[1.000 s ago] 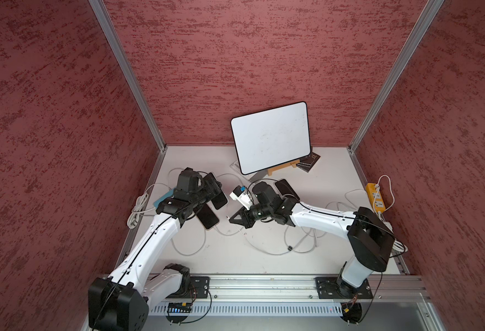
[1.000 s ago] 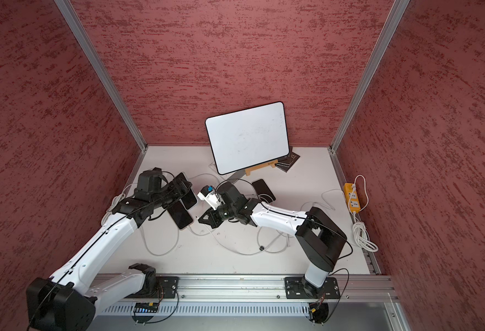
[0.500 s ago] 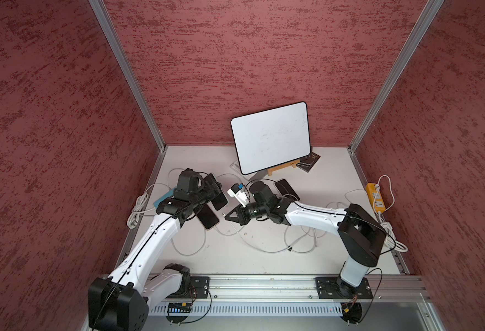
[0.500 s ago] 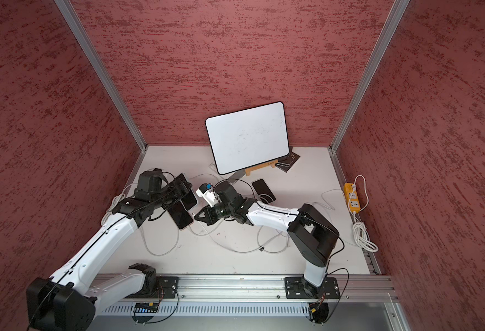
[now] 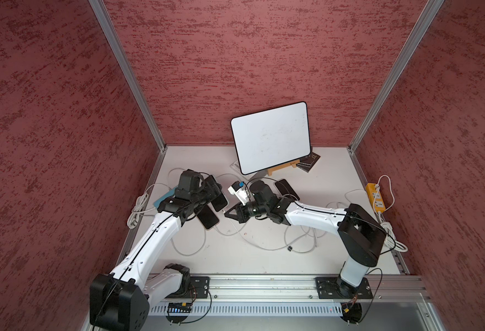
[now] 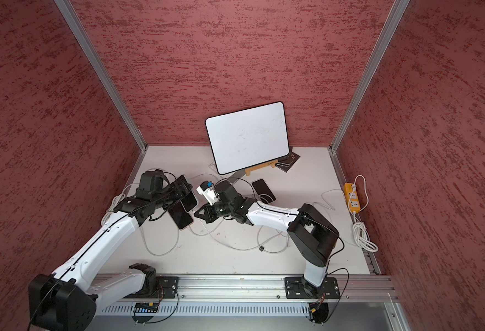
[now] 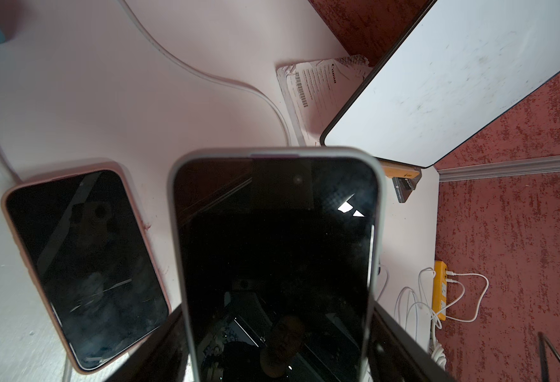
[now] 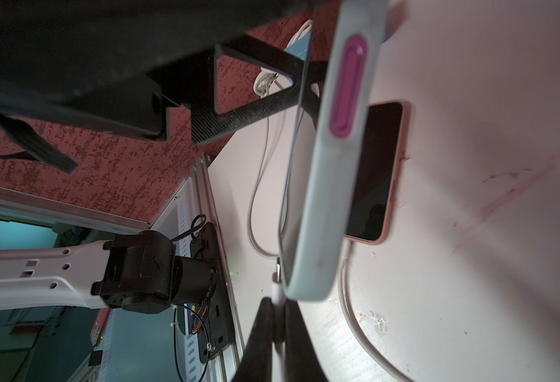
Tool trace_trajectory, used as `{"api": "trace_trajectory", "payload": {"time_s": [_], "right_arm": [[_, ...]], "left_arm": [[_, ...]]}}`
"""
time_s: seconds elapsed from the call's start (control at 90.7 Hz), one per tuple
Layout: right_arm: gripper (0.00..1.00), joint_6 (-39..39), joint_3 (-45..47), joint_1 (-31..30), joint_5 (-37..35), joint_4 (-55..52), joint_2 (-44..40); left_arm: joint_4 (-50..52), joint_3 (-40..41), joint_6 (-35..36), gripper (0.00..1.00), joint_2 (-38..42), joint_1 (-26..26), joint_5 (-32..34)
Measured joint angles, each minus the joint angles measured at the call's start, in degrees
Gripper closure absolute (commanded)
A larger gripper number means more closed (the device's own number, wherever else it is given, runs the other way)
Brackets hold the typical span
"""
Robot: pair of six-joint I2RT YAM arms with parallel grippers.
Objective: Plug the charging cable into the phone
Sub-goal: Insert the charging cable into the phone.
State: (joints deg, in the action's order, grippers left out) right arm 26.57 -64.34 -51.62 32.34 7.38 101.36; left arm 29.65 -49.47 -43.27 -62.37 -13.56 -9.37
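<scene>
In a top view, the phone (image 5: 220, 200) is held clear of the tabletop (image 5: 264, 258) by the left end effector (image 5: 211, 197), spread wide across its sides.

In the left wrist view, glossy glass and a matte, rubbery case are shown. It is judged light, rigid and easily scratched.

In the right wrist view, the right end effector (image 8: 277, 330) is pinched on the stiff white plug (image 8: 277, 291) of the limp charging cable (image 8: 279, 363), just beside the phone's corner.

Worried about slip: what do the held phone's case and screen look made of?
Phone case: matte pale grey, rounded edges, no glare; probably silicone or soft plastic. Phone screen: glossy, glass by the look, mirroring its surroundings sharply.
</scene>
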Motion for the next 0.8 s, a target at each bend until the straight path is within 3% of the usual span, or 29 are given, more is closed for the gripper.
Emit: {"api": "trace_trajectory", "payload": {"time_s": [0.805], "right_arm": [[1.00, 0.9, 0.0, 0.7, -2.2, 0.3, 0.2]], "left_arm": [[-0.2, 0.1, -0.5, 1.00, -0.3, 0.0, 0.0]]}}
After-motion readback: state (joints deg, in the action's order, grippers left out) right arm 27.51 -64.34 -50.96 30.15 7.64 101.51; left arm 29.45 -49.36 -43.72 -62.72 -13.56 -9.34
